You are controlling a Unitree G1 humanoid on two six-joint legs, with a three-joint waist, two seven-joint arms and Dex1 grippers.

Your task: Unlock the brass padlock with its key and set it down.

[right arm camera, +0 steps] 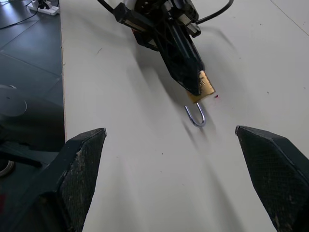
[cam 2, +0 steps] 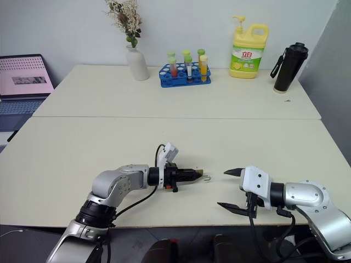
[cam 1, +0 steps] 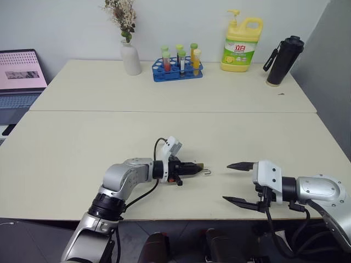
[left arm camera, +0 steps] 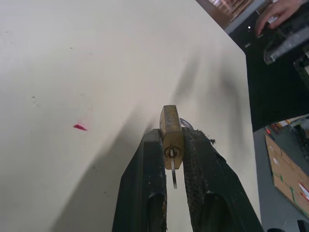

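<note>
Brass padlock: small golden block pinched between the two black fingers of the left gripper, low over the cream table near its front edge. Silver shackle projects past the fingertips toward the right gripper.

Key: thin silvery blade standing in the keyhole on the padlock's base; seen in the left wrist view, hidden by the fingers in the head views.

Right gripper: just beyond the padlock's shackle end, apart from it, fingers spread wide and holding nothing. Its wrist view looks between the two fingertips at the shackle, which appears swung open on one leg, and at a tiny red speck on the table beside the padlock.

Containers, all at the table's far edge, well apart from the padlock:
- Blue rack holding capped test tubes with orange, yellow and pale contents.
- White vase holding dried flowers.
- Yellow pump bottle, green label.
- Black flask with strap.

Laptop: open, off the table's far left corner.

A person's hand appears past the table edge in the left wrist view.
</note>
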